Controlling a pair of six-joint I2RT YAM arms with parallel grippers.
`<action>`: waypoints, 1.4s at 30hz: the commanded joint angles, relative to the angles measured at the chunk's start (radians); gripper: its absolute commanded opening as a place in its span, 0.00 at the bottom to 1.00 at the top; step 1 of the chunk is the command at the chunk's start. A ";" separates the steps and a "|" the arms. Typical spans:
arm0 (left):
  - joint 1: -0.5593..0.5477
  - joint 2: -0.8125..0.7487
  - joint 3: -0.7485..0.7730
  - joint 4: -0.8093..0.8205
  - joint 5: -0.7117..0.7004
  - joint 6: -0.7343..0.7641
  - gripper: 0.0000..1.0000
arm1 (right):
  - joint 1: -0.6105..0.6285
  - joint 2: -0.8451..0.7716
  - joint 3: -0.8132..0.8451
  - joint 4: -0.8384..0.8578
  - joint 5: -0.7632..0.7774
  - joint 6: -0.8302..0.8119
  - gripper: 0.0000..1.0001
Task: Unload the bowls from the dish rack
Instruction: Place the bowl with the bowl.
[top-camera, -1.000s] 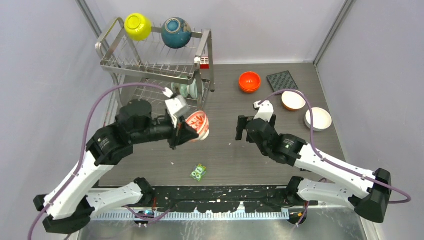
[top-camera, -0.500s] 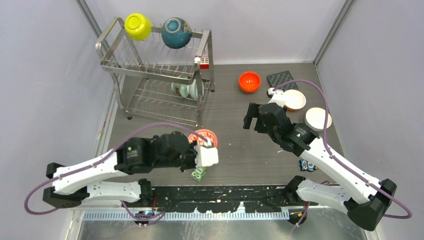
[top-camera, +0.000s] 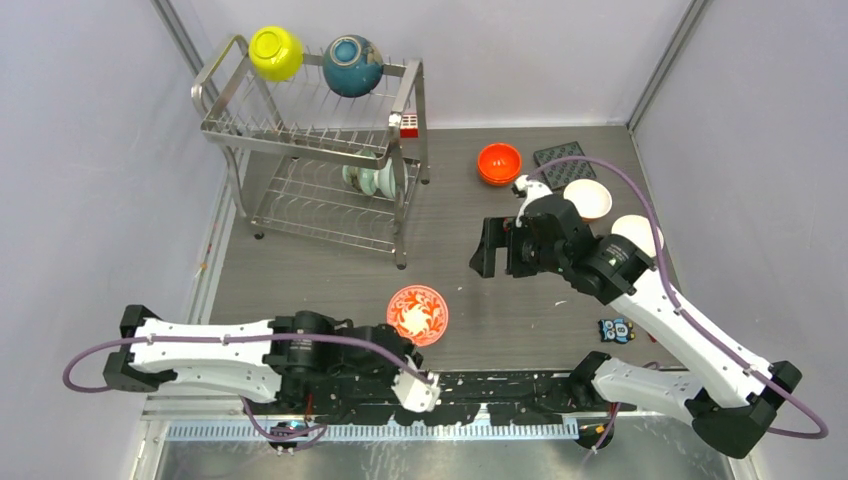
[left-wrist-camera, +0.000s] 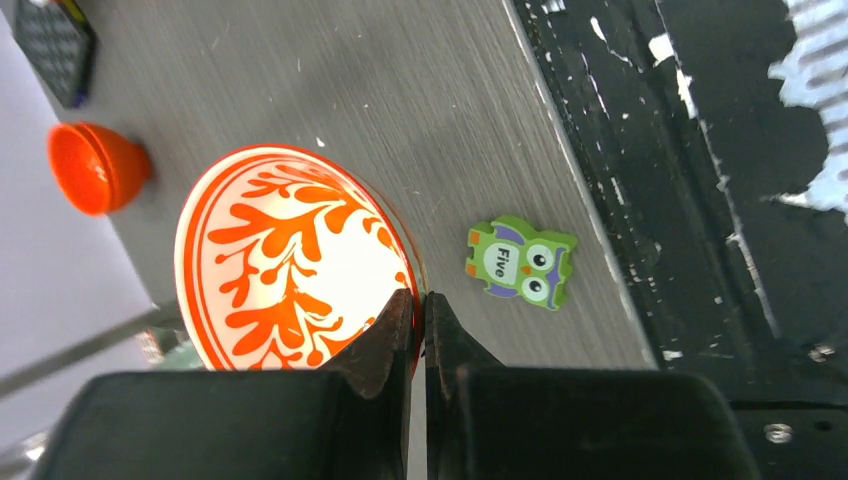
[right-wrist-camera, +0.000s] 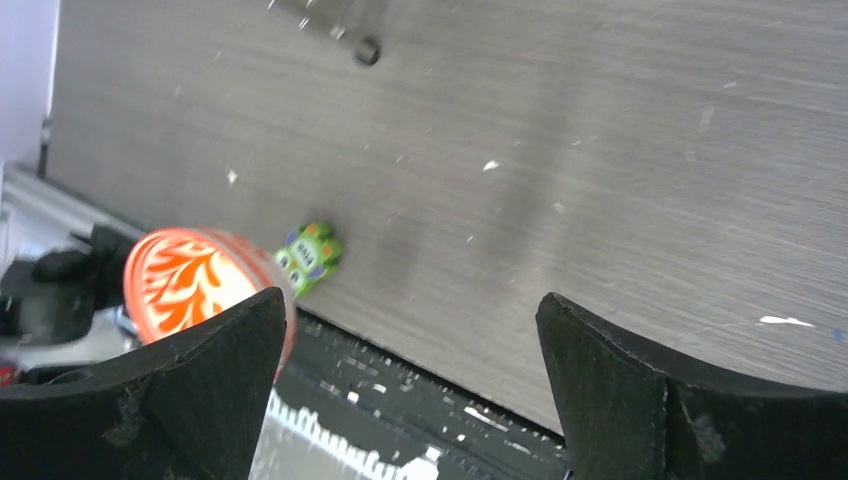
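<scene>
At the near edge of the table, the left gripper is entered with its jaws pinched together on the near rim of the flowered bowl, mouth upward. From the fingertips the bowl lies straight ahead, away from the arm bases; being round, it offers no long axis, only the rim by which it is held. Whether its foot is borne by the table cannot be told. A handover to the right gripper is judged to be the step in hand. The right gripper is listed over mid-table, jaws spread wide and empty, apart from the bowl, which lies to its near left; the left arm is plainly the nearer. Further out, the dish rack is noted at the far left, a yellow-green bowl and a teal bowl on its upper tier, a pale green bowl propped on the lower; an orange bowl, a white bowl and a second white bowl are set out at the far right. The pinch is shown by the left wrist view alone; a green owl tile just beside the bowl is shown by both wrist views and hidden from above; the upper tier is shown only from above.
</scene>
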 joint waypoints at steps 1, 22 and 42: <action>-0.079 -0.012 -0.050 0.153 -0.148 0.208 0.00 | 0.025 0.042 0.041 -0.026 -0.251 -0.060 0.99; -0.122 -0.088 -0.172 0.302 -0.023 0.185 0.00 | 0.298 0.198 0.150 -0.092 -0.055 -0.165 0.79; -0.122 -0.051 -0.159 0.290 0.033 0.044 0.00 | 0.490 0.316 0.191 -0.163 0.192 -0.071 0.67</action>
